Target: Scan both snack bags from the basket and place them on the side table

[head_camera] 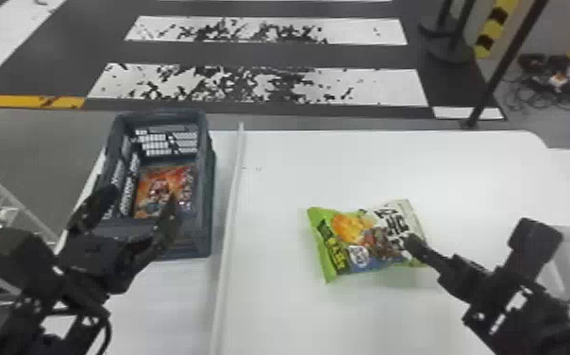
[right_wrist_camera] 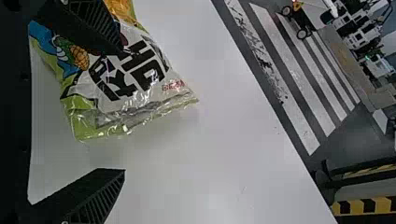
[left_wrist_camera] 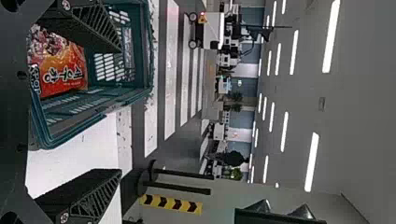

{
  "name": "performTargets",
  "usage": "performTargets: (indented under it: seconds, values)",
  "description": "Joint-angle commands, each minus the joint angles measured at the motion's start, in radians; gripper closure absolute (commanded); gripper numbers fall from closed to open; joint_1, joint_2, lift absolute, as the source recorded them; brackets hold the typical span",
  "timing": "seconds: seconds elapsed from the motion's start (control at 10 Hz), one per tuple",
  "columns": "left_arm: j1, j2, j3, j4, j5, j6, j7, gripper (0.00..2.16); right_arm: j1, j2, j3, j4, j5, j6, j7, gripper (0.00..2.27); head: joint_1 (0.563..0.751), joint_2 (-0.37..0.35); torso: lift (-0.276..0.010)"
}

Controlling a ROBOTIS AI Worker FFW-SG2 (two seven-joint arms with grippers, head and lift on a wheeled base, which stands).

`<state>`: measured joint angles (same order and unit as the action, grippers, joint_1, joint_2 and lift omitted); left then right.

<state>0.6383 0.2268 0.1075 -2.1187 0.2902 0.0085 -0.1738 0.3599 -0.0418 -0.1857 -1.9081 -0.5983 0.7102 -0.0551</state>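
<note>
A green bag [head_camera: 352, 245] lies on the worktop [head_camera: 298, 311] near the right claw [head_camera: 463, 273], its fingers apart, while the left claw [head_camera: 143, 198] gapes, empty, by the basket [head_camera: 206, 189] holding a red bag [head_camera: 159, 186].

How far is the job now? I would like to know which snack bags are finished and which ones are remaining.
Out of the basket: the green bag, lying on the white table. Whether it was scanned, I cannot tell.
In hand: nothing; the left gripper is open by the basket, the right open at the green bag.
Left: the red bag, in the basket.
</note>
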Motion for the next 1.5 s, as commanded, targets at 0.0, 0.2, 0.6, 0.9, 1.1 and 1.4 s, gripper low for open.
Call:
performTargets:
  seconds: [0.0, 0.2, 0.6, 0.9, 1.1, 1.4]
  values:
    - [-0.002, -0.003, -0.002, 0.006, 0.001, 0.0, -0.001, 0.08, -0.027, 0.008, -0.015, 0.032, -0.001, 0.038, 0.012, 0.0, 0.695, 0.014, -0.075]
    - [-0.002, -0.004, -0.003, 0.008, 0.001, 0.003, -0.004, 0.08, -0.055, 0.013, -0.024, 0.072, -0.009, 0.053, 0.023, 0.0, 0.695, 0.016, -0.075]
    - [-0.005, -0.007, -0.008, 0.022, 0.001, 0.003, -0.004, 0.08, -0.133, 0.028, -0.12, 0.181, -0.11, 0.234, 0.106, 1.56, 0.695, 0.024, -0.075]
    - [-0.006, -0.009, -0.008, 0.028, 0.001, 0.003, -0.004, 0.08, -0.13, 0.043, -0.176, 0.185, -0.139, 0.21, 0.179, 2.26, 0.695, 0.04, -0.075]
    - [-0.006, -0.009, -0.009, 0.029, 0.006, 0.003, -0.004, 0.08, -0.108, 0.043, -0.204, 0.115, -0.189, 0.2, 0.199, 2.26, 0.695, 0.028, -0.075]
    - [-0.006, -0.001, -0.009, 0.028, 0.011, 0.003, -0.003, 0.08, -0.081, 0.043, -0.184, -0.071, -0.037, 0.185, 0.163, 2.26, 0.695, -0.004, -0.075]
